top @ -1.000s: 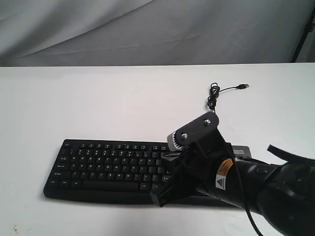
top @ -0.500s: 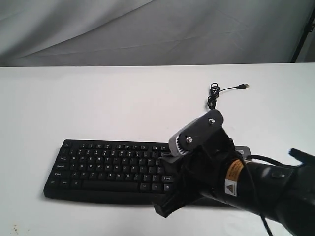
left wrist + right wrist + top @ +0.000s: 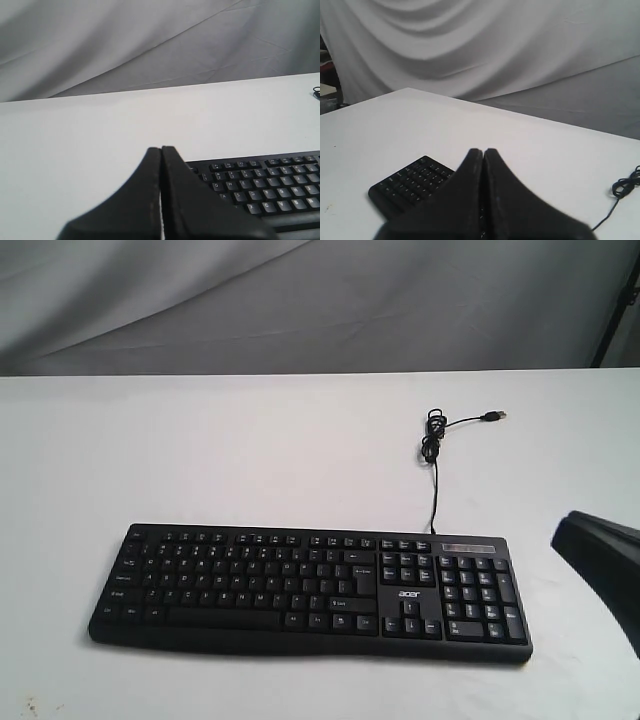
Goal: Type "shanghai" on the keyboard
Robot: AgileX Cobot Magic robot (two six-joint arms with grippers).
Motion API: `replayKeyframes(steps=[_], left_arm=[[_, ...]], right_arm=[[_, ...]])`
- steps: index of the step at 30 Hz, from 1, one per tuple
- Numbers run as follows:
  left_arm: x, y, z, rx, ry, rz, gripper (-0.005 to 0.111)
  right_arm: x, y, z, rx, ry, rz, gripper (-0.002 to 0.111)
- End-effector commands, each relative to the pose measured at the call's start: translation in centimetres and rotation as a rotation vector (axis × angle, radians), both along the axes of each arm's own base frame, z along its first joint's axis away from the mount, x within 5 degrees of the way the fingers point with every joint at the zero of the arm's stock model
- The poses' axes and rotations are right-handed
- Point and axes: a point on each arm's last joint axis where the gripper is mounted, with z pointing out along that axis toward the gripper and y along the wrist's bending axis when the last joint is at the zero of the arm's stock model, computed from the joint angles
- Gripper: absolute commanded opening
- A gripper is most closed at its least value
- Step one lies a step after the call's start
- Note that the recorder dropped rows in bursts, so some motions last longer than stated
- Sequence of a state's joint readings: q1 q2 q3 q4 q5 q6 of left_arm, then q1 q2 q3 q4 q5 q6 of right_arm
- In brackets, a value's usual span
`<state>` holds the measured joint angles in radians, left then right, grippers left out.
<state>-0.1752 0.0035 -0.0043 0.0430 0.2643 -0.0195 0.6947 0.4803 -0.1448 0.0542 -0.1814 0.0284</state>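
Observation:
The black keyboard (image 3: 310, 585) lies flat near the table's front edge, fully uncovered, with its number pad and white "acer" logo (image 3: 409, 594) at the right. Its thin cable (image 3: 433, 465) runs back to a coiled bundle and a USB plug (image 3: 492, 416). My right gripper (image 3: 483, 150) is shut with nothing in it, held off the keyboard's (image 3: 412, 182) right end; only a black part of it (image 3: 600, 560) shows at the exterior view's right edge. My left gripper (image 3: 161, 148) is shut and empty, beside the keyboard's (image 3: 260, 185) left end, and out of the exterior view.
The white table (image 3: 250, 450) carries nothing else besides the keyboard and cable. A grey cloth backdrop (image 3: 300, 300) hangs behind its far edge. A dark pole (image 3: 615, 300) stands at the back right.
My right arm has pulled back off the keyboard toward the right edge of the exterior view, uncovering the keyboard's right half. The keyboard has not moved.

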Motion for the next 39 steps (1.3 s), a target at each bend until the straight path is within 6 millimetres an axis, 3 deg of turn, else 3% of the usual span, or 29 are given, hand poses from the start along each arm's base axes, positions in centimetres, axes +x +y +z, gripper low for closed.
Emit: replayKeyframes(steps=[1,12,17,26,30,39], left_arm=[[0.0,0.0,-0.1,-0.003,-0.004,-0.003,0.0],[0.0,0.0,-0.1,-0.003,-0.004,-0.003,0.0],[0.0,0.0,-0.1,-0.003,-0.004,-0.003,0.0],[0.0,0.0,-0.1,-0.003,-0.004,-0.003,0.0],[0.0,0.0,-0.1,-0.003,-0.004,-0.003,0.0],[0.0,0.0,-0.1,-0.003,-0.004,-0.003,0.0]], right_arm=[[-0.7,-0.7,-1.3,-0.016,-0.008,-0.007,0.0],[-1.8,-4.2,-3.3,0.05,-0.027,-0.311,0.0],[-3.0,-4.7,-3.8,0.035,-0.031,-0.315,0.0],[-2.9,-4.9,-4.2,-0.102,-0.059,-0.331,0.0],[-3.0,-5.0,-4.9,-0.147,0.01,-0.334,0.0],[-3.0,-5.0,-5.2,-0.158,0.037,-0.335,0.0]])
